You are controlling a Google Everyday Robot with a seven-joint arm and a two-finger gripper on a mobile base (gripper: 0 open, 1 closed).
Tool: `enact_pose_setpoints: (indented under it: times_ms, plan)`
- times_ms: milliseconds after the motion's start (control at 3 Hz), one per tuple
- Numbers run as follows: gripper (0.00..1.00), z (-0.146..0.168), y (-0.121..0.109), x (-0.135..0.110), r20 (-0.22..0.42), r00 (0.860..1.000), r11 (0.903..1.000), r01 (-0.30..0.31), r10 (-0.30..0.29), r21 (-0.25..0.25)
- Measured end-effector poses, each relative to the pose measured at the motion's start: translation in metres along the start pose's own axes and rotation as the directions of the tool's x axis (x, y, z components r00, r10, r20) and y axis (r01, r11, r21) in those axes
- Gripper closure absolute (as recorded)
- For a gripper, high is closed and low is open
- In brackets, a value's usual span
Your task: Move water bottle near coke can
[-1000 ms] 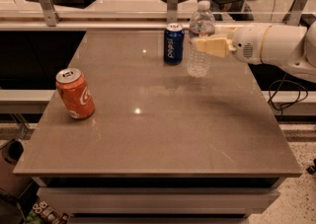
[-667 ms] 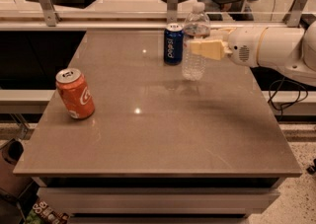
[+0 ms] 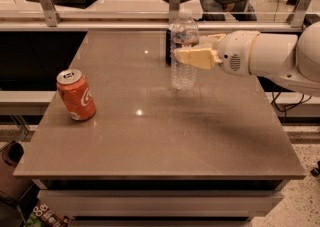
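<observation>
Now the cream-coloured two-finger gripper, at the end of the white arm, is closed around the mid-body of the clear ribbed plastic water bottle with a white cap. Its fingers clamp the bottle at the height of the label band, and the bottle stands upright in the grasp. Compared with a second ago, we note that gripper and bottle have travelled together across the grey-brown table, away from the arm's side and a little toward the camera. The bottle therefore now stands in front of the dark blue soda can, which was in full view beside it and now shows only as a sliver at the bottle's edge, on the side away from the gripper. The orange-red coke can with white script lettering and a silver top has not shifted. It stands well apart from the gripper, beyond the fingertips and nearer the camera. We cannot tell whether the bottle's base clears the table or slides on it. We judge that the transport step is under way with the grasp holding. Most of the gap to the coke can remains to be closed, and the bottle must stop beside the can without knocking it.
</observation>
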State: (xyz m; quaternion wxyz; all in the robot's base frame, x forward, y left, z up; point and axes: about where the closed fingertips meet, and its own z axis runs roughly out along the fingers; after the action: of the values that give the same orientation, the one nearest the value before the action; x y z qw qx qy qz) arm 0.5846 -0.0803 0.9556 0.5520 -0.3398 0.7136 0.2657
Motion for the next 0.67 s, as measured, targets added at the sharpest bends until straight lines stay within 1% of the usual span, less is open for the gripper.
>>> enact_pose_setpoints:
  times_ms: [333,667]
  plan:
    - [1.0,0.0166,0.0517,0.0003,0.031,1.0,0.9993,0.0,0.002,-0.037]
    - [1.0,0.0166,0.0516,0.0003,0.031,1.0,0.9993,0.0,0.001,-0.037]
